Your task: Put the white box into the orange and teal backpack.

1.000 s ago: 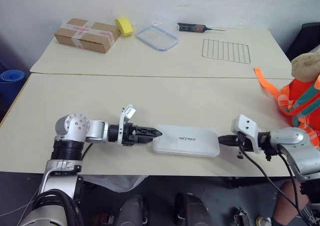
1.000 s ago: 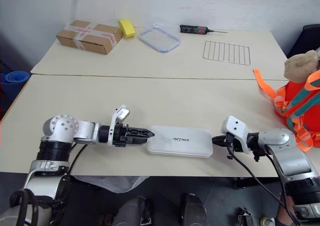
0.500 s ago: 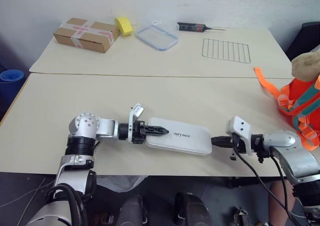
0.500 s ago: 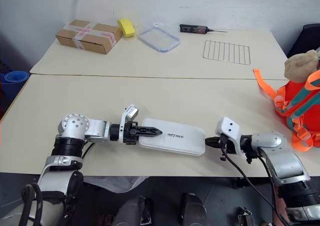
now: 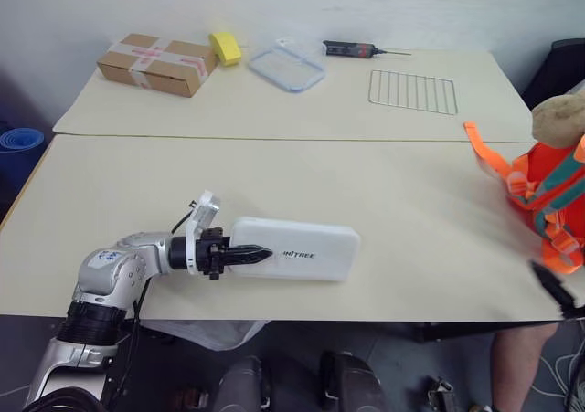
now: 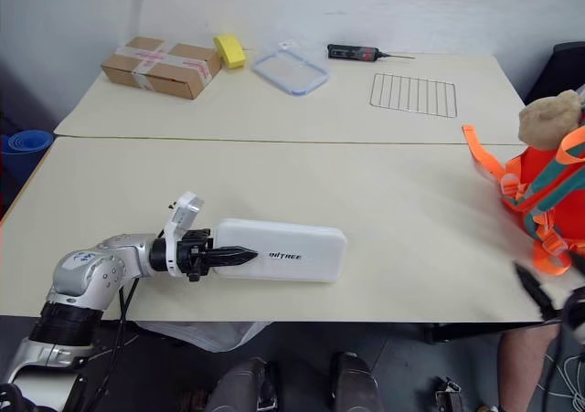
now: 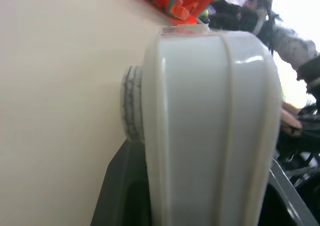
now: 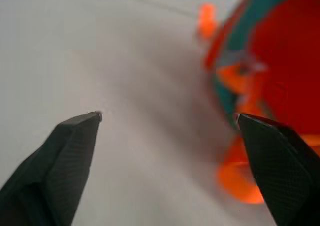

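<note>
White box (image 5: 294,248): held just above the near desk (image 5: 393,193), long axis running crosswise toward the backpack.
Left claw (image 5: 249,256): clamped on the box's end farthest from the backpack, fingers level, pointing along the box.
Backpack (image 5: 548,179): orange and teal, at the desk's right edge, well apart from the box, bear head on top.
Right claw (image 8: 167,123): jaws spread wide, nothing between them, just beside the backpack and facing it.
Nearer arm: the left has the box; the right is closer to the backpack.
Coming move: likely carrying the box lengthwise across bare desk to the backpack.
Room: plenty; cardboard box (image 5: 157,62), lid (image 5: 288,67) and rack (image 5: 413,92) sit far behind.
</note>
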You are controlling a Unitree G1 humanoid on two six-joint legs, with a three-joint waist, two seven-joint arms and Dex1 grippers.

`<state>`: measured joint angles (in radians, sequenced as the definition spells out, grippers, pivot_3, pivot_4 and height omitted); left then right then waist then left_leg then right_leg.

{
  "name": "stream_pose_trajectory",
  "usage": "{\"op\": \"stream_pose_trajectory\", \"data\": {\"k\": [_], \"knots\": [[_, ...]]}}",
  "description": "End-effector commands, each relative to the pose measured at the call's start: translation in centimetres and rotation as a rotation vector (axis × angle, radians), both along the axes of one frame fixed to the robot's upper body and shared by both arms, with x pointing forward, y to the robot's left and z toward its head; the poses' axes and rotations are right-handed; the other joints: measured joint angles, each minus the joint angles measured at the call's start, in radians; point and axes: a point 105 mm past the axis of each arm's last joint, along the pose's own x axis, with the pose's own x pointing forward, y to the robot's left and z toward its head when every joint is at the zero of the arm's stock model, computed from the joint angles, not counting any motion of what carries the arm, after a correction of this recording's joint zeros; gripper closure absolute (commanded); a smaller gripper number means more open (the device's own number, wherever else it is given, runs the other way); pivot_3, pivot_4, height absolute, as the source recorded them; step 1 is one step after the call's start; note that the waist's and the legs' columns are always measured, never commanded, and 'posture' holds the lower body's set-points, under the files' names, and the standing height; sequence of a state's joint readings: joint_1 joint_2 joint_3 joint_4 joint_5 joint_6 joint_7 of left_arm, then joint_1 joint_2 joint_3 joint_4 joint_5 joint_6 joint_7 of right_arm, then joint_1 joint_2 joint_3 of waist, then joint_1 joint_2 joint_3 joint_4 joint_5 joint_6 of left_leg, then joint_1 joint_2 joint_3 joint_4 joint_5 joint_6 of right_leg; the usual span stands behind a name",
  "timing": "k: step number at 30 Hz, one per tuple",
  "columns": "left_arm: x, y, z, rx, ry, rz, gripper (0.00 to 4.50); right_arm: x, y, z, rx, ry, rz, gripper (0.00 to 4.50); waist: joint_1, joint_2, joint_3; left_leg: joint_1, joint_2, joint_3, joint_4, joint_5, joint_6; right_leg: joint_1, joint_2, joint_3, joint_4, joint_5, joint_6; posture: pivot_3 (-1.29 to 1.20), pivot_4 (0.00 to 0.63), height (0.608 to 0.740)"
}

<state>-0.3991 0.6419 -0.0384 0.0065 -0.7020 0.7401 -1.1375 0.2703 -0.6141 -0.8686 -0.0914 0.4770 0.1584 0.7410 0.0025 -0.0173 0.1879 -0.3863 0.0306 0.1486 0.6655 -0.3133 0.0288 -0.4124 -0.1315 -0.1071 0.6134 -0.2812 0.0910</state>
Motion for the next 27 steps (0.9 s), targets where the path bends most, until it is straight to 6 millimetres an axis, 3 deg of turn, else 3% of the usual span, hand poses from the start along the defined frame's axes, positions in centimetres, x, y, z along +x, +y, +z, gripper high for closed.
{"op": "stream_pose_trajectory", "data": {"k": [1,8,11,16,18,21,27], "knots": [[-0.4,-1.1,2.8,-0.078,-0.154,-0.08,3.25,0.9,-0.9,1.8,-0.024,-0.106,-0.089,0.04,-0.007,0.0,0.0,0.0,0.0,0.0,-0.001,0.0,0.0,0.0,0.0,0.0,0.0,0.0,0.0,0.0,0.15,0.74],[-0.3,-2.4,4.2,-0.12,-0.206,-0.119,3.25,7.4,-0.8,2.5,0.038,-0.14,-0.131,0.04,-0.023,0.002,0.001,0.0,0.0,0.0,0.0,0.005,0.007,-0.001,0.0,0.0,0.002,0.0,0.0,0.0,0.15,0.74],[-0.3,-2.3,4.6,-0.124,-0.217,-0.102,3.25,10.8,0.1,3.3,0.046,-0.156,-0.092,0.04,-0.029,0.004,0.002,-0.001,-0.001,0.0,0.0,0.006,0.008,-0.001,0.0,-0.001,0.004,0.0,0.0,0.0,0.15,0.74],[-0.4,-1.6,4.8,-0.133,-0.221,-0.052,3.25,14.4,0.6,4.1,0.024,-0.174,-0.103,0.04,-0.031,0.004,0.002,-0.001,-0.001,0.0,0.0,0.009,0.008,-0.001,0.001,-0.001,0.005,0.0,0.0,0.0,0.15,0.74],[-0.5,-1.2,4.9,-0.139,-0.231,-0.026,3.25,15.7,0.7,4.5,0.026,-0.192,-0.109,0.41,-0.03,0.004,0.002,-0.001,-0.002,0.0,0.0,0.009,0.009,-0.001,0.001,-0.001,0.007,0.0,0.001,0.0,0.15,0.74],[-1.3,-0.2,5.8,-0.207,-0.166,-0.026,3.25,17.4,3.1,5.3,0.05,-0.239,0.01,1.19,-0.032,0.005,0.002,-0.002,-0.002,0.001,0.001,0.01,0.009,-0.001,0.001,-0.001,0.007,0.0,0.001,0.0,0.15,0.74],[-0.8,1.9,5.9,-0.227,-0.145,0.076,3.25,18.0,9.4,7.0,0.102,-0.343,0.34,3.37,-0.035,0.005,0.002,-0.001,0.0,0.0,0.0,0.01,0.008,-0.001,0.002,-0.001,0.007,0.0,0.001,0.0,0.15,0.74]]}}
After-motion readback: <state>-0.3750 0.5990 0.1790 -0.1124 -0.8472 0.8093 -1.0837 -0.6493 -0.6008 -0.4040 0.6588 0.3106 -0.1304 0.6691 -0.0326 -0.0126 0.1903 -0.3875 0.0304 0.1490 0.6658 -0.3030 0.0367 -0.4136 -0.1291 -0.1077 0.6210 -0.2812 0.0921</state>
